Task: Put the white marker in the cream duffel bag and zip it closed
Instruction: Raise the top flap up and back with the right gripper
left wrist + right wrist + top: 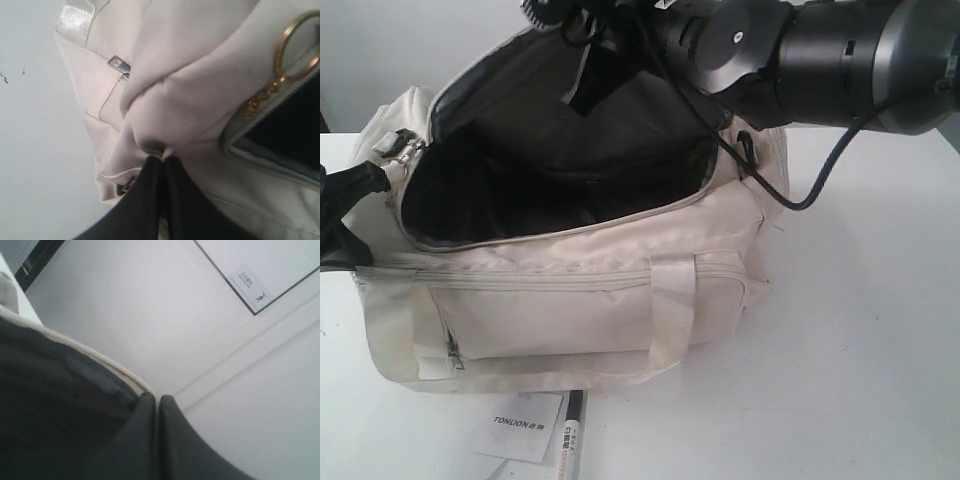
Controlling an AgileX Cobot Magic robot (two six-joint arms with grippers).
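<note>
Nearest, the marker [568,438] lies on the tabletop [860,350] just beside a card [525,425]. Its long axis runs near to far, dark cap toward the bag [570,310], which gapes open. The left claw [161,156] pinches its end fabric. The right claw [158,399], pressed together, pinches the raised flap [520,90].

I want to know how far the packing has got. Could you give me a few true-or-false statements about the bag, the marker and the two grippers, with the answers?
1. The white marker lies on the table in front of the cream duffel bag. True.
2. The bag's top is zipped closed. False: its flap is lifted and the dark inside shows.
3. The left gripper pinches the bag's cream fabric. True.
4. The right gripper hangs open, holding nothing. False: its jaws are shut on the flap's edge.
5. The paper card is inside the bag. False: it lies on the table beside the marker.
</note>
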